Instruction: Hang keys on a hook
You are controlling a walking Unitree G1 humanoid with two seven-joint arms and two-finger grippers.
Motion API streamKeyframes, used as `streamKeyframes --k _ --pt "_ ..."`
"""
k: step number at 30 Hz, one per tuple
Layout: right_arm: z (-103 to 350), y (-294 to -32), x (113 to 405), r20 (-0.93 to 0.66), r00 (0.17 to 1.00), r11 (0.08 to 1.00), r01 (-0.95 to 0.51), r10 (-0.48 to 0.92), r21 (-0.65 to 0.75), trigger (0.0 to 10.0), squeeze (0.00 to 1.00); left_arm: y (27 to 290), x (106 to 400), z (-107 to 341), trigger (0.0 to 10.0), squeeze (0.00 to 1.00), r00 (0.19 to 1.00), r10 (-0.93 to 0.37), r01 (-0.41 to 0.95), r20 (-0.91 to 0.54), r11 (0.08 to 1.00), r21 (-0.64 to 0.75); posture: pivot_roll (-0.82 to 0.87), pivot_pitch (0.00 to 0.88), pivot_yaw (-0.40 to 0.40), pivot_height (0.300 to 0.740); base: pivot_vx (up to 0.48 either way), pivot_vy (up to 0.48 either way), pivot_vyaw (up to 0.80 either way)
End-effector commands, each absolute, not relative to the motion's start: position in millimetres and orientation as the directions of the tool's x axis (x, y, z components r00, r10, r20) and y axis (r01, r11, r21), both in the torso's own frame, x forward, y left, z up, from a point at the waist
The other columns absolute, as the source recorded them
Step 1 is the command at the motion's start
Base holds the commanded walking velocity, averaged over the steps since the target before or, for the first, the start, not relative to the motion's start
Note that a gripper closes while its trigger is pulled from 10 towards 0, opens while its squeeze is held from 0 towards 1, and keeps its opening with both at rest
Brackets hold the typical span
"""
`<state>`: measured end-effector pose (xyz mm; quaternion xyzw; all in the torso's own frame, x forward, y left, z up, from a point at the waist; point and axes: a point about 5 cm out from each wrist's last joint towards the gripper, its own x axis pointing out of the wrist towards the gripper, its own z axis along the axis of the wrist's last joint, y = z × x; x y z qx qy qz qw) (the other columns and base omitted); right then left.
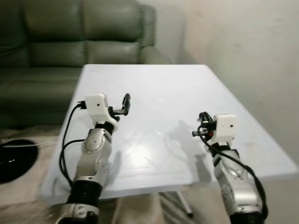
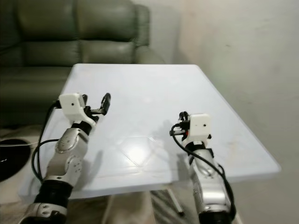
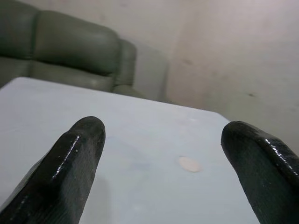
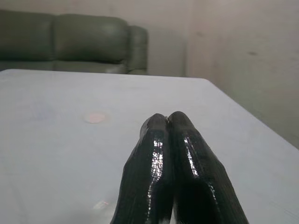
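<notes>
My left gripper is held over the left part of a white table. It is open, and in the left wrist view its two black fingers stand wide apart with nothing between them. My right gripper hovers over the table's right front part. It is shut, its fingertips pressed together on nothing. A small pale round spot marks the tabletop ahead of both grippers.
A grey-green leather sofa stands behind the table at the left. A bare pale wall runs along the right. A black round object lies on the floor at the left, beside a cable.
</notes>
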<state>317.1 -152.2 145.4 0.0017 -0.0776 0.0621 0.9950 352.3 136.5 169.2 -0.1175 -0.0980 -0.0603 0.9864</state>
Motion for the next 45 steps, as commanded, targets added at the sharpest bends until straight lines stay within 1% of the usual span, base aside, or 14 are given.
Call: streamKeyframes --k 1,20,25,28,30,32,35,38,45 --pt "144.3 -155.7 317.1 0.149 0.983 0.994 -0.107 0.107 -0.011 10.0 0.00 134.3 351.1 169.9 10.0 0.00 0.973 -0.096 0.144 0.209 0.963 -0.226 0.03 0.000 -0.035 0.740 0.000 0.000 -0.73" --pt "144.8 -156.5 316.3 0.151 0.983 0.994 -0.108 0.109 -0.015 10.0 0.00 134.6 349.2 166.2 10.0 0.00 0.976 -0.085 0.131 0.198 0.965 -0.229 0.03 0.000 -0.045 0.740 0.000 0.000 -0.73" --pt "144.6 -156.7 316.3 0.151 0.983 0.994 -0.108 0.109 -0.017 10.0 0.00 134.2 348.3 166.7 10.0 0.00 0.974 -0.092 0.133 0.207 0.972 -0.195 0.03 0.000 -0.046 0.740 0.000 0.000 -0.73" --pt "144.7 -156.7 316.4 0.151 0.982 0.994 -0.108 0.110 -0.018 10.0 0.00 133.3 347.9 167.1 10.0 0.00 0.972 -0.102 0.147 0.213 0.968 -0.204 0.03 0.000 -0.048 0.740 0.000 0.000 -0.73" --pt "144.9 -156.7 316.5 0.151 0.982 0.994 -0.109 0.110 -0.019 10.0 0.00 134.3 347.8 167.3 10.0 0.00 0.973 -0.096 0.133 0.210 0.976 -0.170 0.03 0.000 -0.048 0.740 0.000 -0.377 -0.73" --pt "145.0 -156.7 316.6 0.152 0.982 0.994 -0.110 0.112 -0.020 10.0 0.00 132.3 347.4 167.8 10.0 0.00 0.970 -0.102 0.149 0.220 0.966 -0.213 0.03 0.000 -0.049 0.740 0.000 -0.480 -0.73" --pt "145.2 -156.9 316.7 0.151 0.982 0.994 -0.109 0.111 -0.021 10.0 0.00 131.2 347.3 168.0 10.0 0.00 0.970 -0.098 0.155 0.223 0.955 -0.252 0.03 0.000 -0.049 0.740 0.000 0.000 -0.73" --pt "145.3 -157.4 316.5 0.151 0.982 0.994 -0.109 0.111 -0.023 10.0 0.00 131.1 347.0 167.4 10.0 0.00 0.973 -0.095 0.143 0.211 0.964 -0.226 0.03 0.000 -0.052 0.740 0.000 0.000 -0.73" --pt "145.4 -158.2 316.3 0.150 0.982 0.994 -0.109 0.111 -0.024 10.0 0.00 131.0 346.7 166.1 10.0 0.00 0.974 -0.093 0.142 0.204 0.961 -0.238 0.03 0.000 -0.056 0.740 0.000 0.000 -0.73"
